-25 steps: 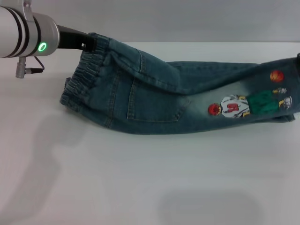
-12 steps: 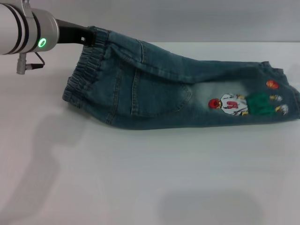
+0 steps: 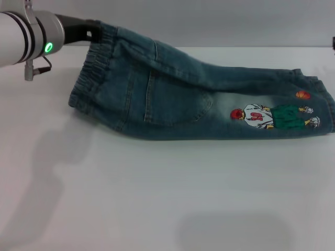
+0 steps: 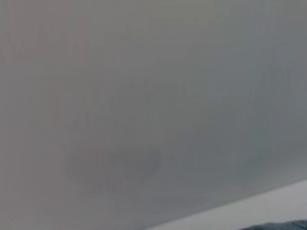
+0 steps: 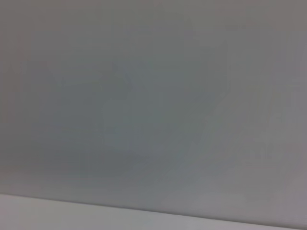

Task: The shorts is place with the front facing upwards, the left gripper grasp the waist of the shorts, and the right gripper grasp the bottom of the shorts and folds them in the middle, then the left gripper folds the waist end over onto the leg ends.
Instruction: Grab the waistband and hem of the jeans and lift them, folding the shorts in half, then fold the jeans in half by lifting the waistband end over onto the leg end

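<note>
The left pincer [image 3: 93, 32], clenched on the puckered waist, lifts the soft blue-green denim shorts [image 3: 199, 99] off the white table [image 3: 157, 198]. The limp fabric sags; grip the waistband.

one shorts [image 3: 172, 99], one pincer [image 3: 94, 32]

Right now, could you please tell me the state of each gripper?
Left gripper: shut on the waist of the shorts, holding it lifted off the table.
Right gripper: not in view.
</note>
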Tool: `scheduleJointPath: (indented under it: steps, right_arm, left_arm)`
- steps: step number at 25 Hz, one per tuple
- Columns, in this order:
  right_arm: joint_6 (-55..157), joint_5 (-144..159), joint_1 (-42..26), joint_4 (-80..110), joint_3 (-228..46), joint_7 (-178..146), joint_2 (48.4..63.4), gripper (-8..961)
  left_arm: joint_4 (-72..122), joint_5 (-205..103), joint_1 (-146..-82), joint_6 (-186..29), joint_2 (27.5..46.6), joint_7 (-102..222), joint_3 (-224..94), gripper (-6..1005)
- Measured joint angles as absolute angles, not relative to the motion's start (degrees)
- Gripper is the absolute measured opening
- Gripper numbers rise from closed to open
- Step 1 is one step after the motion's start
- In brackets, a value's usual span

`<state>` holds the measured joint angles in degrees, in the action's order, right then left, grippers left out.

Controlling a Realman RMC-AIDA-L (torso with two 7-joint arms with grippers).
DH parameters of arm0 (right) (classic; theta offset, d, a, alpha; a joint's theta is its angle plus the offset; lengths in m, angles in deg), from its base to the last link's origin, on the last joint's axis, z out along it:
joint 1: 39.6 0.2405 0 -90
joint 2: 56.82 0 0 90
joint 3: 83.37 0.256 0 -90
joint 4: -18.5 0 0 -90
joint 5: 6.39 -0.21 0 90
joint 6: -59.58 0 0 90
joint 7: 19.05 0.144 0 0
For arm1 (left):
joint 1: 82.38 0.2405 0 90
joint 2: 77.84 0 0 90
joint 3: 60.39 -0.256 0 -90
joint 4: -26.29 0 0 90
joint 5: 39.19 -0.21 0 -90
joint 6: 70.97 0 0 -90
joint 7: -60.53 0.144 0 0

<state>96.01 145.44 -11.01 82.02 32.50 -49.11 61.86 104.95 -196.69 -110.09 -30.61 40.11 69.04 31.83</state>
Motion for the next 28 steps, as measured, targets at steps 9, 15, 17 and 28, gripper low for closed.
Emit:
scheduleJointPath:
  steps: [9,15,17,28]
  right_arm:
    - [95.14,144.94,-12.43,82.17,28.97,-49.20,62.02,331]
    - [88.93,140.90,-15.06,83.01,23.23,-49.68,62.10,457]
    - [83.33,137.88,-17.08,84.60,19.69,-49.73,62.11,496]
    - [46.62,133.95,-21.82,79.14,-6.12,-49.53,62.14,343]
  left_arm:
    - [103.84,-196.61,-109.98,-34.39,40.10,71.73,31.22,242]
    - [103.97,-196.59,-108.01,-37.55,40.16,71.78,30.72,394]
    - [104.71,-196.56,-105.79,-41.30,40.20,71.58,29.98,466]
    - [107.89,-195.52,-97.22,-49.72,40.03,71.67,26.92,838]
